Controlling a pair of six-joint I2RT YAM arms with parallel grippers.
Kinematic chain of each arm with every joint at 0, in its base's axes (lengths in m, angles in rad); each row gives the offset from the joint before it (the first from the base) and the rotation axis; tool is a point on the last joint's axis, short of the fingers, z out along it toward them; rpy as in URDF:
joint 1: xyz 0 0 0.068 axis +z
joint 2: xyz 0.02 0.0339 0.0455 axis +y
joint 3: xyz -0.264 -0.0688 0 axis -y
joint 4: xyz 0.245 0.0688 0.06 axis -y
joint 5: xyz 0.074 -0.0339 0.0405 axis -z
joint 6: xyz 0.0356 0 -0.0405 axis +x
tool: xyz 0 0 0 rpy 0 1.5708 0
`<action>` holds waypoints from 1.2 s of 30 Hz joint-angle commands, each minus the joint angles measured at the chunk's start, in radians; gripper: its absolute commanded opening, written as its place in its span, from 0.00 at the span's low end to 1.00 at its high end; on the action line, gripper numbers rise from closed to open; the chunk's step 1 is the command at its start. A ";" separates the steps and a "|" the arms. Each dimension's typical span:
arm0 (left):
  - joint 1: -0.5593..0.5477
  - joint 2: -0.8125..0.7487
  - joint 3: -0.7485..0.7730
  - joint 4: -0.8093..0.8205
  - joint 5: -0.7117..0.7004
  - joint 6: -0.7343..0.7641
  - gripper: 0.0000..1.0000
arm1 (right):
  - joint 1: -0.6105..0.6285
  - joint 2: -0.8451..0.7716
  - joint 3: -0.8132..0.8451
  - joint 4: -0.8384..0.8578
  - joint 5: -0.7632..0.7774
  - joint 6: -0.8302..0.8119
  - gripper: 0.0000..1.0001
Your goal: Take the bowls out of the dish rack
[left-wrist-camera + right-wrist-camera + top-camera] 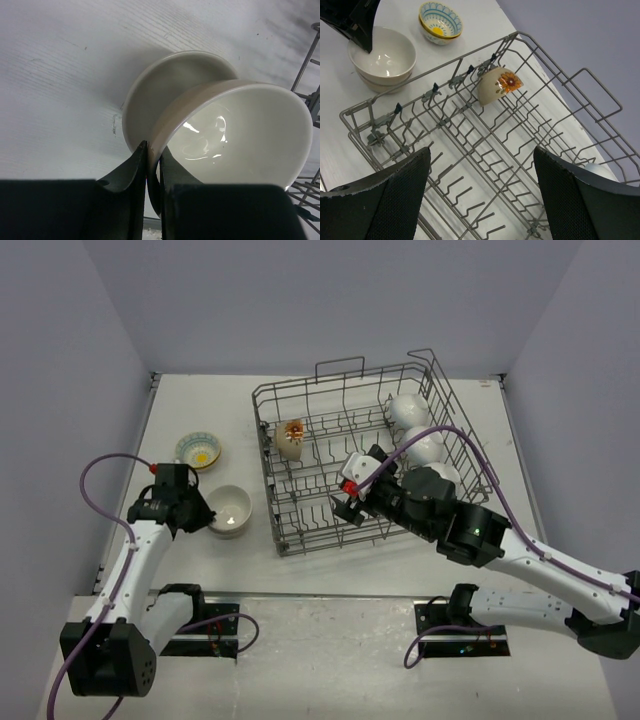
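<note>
— What do the arms look like?
— Seen from above, the left arm (130, 570) at 8 o'clock and the right arm (545, 562) at 4 o'clock have white links, black joints and black bases. A purple cable (95, 472) runs along each.
— And the grippers?
— Both are black. The left gripper (152, 148) has smooth, tapering fingers. The right gripper (482, 151) has broad fingers with dotted mesh faces.

A: What kind of place are we looking at?
B: A robotics lab cell. Plain grey walls (330, 300) are boxing in a white surface (200, 410), white cabled robot arms (540, 560) are reaching up from the bottom edge, and a dish rack (320, 475) is sitting mid-frame.
</note>
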 commanded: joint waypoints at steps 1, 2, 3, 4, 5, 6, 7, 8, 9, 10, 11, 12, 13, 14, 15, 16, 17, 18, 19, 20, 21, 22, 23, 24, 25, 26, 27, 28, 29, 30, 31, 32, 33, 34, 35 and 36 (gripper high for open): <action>0.006 -0.035 0.028 0.007 0.003 -0.008 0.10 | -0.007 0.000 0.024 0.032 -0.030 0.019 0.84; 0.006 -0.037 0.025 0.001 -0.005 -0.013 0.08 | -0.009 -0.002 0.024 0.032 -0.032 0.019 0.84; 0.006 -0.040 0.023 0.001 -0.014 -0.016 0.07 | -0.009 -0.004 0.024 0.032 -0.035 0.019 0.84; 0.006 -0.045 0.023 -0.004 -0.014 -0.026 0.06 | -0.009 -0.002 0.024 0.032 -0.038 0.019 0.84; 0.006 -0.048 0.025 -0.005 -0.057 -0.034 0.06 | -0.009 -0.002 0.024 0.032 -0.038 0.019 0.84; 0.006 -0.051 0.025 -0.004 -0.063 -0.040 0.06 | -0.009 -0.004 0.022 0.032 -0.039 0.019 0.84; 0.006 -0.051 0.023 0.007 -0.062 -0.042 0.06 | -0.007 -0.002 0.022 0.030 -0.042 0.019 0.84; 0.006 -0.046 0.021 0.010 -0.057 -0.043 0.06 | -0.009 -0.004 0.022 0.030 -0.045 0.019 0.84; 0.006 -0.031 0.021 0.012 -0.054 -0.043 0.06 | -0.009 -0.005 0.021 0.030 -0.047 0.018 0.84; 0.006 -0.022 0.020 0.013 -0.053 -0.043 0.07 | -0.009 -0.008 0.019 0.030 -0.045 0.018 0.84; 0.006 -0.009 0.021 0.018 -0.050 -0.045 0.08 | -0.009 -0.010 0.016 0.030 -0.045 0.016 0.84; 0.006 -0.005 0.018 0.022 -0.047 -0.043 0.11 | -0.009 -0.014 0.016 0.030 -0.047 0.016 0.84; 0.006 -0.002 0.017 0.027 -0.045 -0.043 0.14 | -0.009 -0.016 0.015 0.030 -0.048 0.016 0.84; 0.006 0.003 0.015 0.031 -0.036 -0.043 0.18 | -0.009 -0.019 0.013 0.030 -0.049 0.016 0.84; 0.006 0.006 0.015 0.038 -0.030 -0.039 0.24 | -0.009 -0.020 0.012 0.030 -0.049 0.016 0.84; 0.006 0.011 0.015 0.038 -0.028 -0.039 0.26 | -0.009 -0.020 0.010 0.030 -0.050 0.015 0.84; 0.006 0.014 0.015 0.038 -0.025 -0.037 0.29 | -0.009 -0.022 0.010 0.032 -0.049 0.015 0.84; 0.006 0.017 0.015 0.039 -0.024 -0.034 0.34 | -0.009 -0.022 0.010 0.030 -0.049 0.015 0.84; 0.006 0.015 0.015 0.039 -0.023 -0.033 0.37 | -0.009 -0.023 0.010 0.030 -0.049 0.015 0.84; 0.006 0.012 0.015 0.038 -0.023 -0.031 0.40 | -0.009 -0.022 0.010 0.030 -0.049 0.015 0.84; 0.006 0.002 0.017 0.028 -0.023 -0.031 0.46 | -0.009 -0.022 0.010 0.030 -0.049 0.015 0.84; 0.006 -0.005 0.021 0.022 -0.023 -0.031 0.49 | -0.009 -0.022 0.010 0.030 -0.049 0.015 0.84; 0.006 -0.027 0.024 0.016 0.001 -0.031 0.51 | -0.010 -0.019 0.010 0.030 -0.049 0.015 0.84; 0.006 -0.040 0.029 -0.007 0.001 -0.027 0.57 | -0.013 -0.013 0.010 0.030 -0.049 0.025 0.84; 0.006 -0.052 0.041 -0.019 -0.002 -0.025 0.59 | -0.022 -0.007 0.018 0.030 -0.052 0.038 0.84; 0.004 -0.080 0.047 -0.034 -0.013 -0.022 0.61 | -0.054 0.001 0.021 0.028 -0.061 0.054 0.84; 0.006 -0.095 0.052 -0.060 -0.014 -0.014 0.62 | -0.080 0.022 0.027 0.030 -0.117 0.109 0.84; 0.006 -0.109 0.054 -0.070 -0.014 -0.011 0.63 | -0.117 0.035 0.036 0.035 -0.168 0.155 0.84; 0.004 -0.138 0.051 -0.083 -0.011 -0.008 0.61 | -0.207 0.071 0.053 0.054 -0.303 0.283 0.89; 0.004 -0.150 0.055 -0.093 -0.010 -0.008 0.60 | -0.249 0.097 0.061 0.073 -0.376 0.347 0.96; 0.004 -0.164 0.063 -0.105 -0.005 -0.010 0.60 | -0.290 0.130 0.076 0.093 -0.447 0.424 0.99; 0.004 -0.196 0.075 -0.117 0.004 -0.010 0.60 | -0.341 0.166 0.087 0.113 -0.494 0.523 0.99; 0.004 -0.215 0.115 -0.122 0.009 -0.007 0.61 | -0.357 0.252 0.100 0.137 -0.536 0.565 0.99; 0.004 -0.232 0.141 -0.125 0.010 0.003 0.62 | -0.370 0.297 0.140 0.147 -0.538 0.614 0.99; 0.004 -0.265 0.171 -0.125 0.022 0.022 0.64 | -0.398 0.340 0.162 0.154 -0.533 0.730 0.99; 0.004 -0.284 0.229 -0.113 0.023 0.062 0.79 | -0.416 0.384 0.185 0.165 -0.527 0.793 0.99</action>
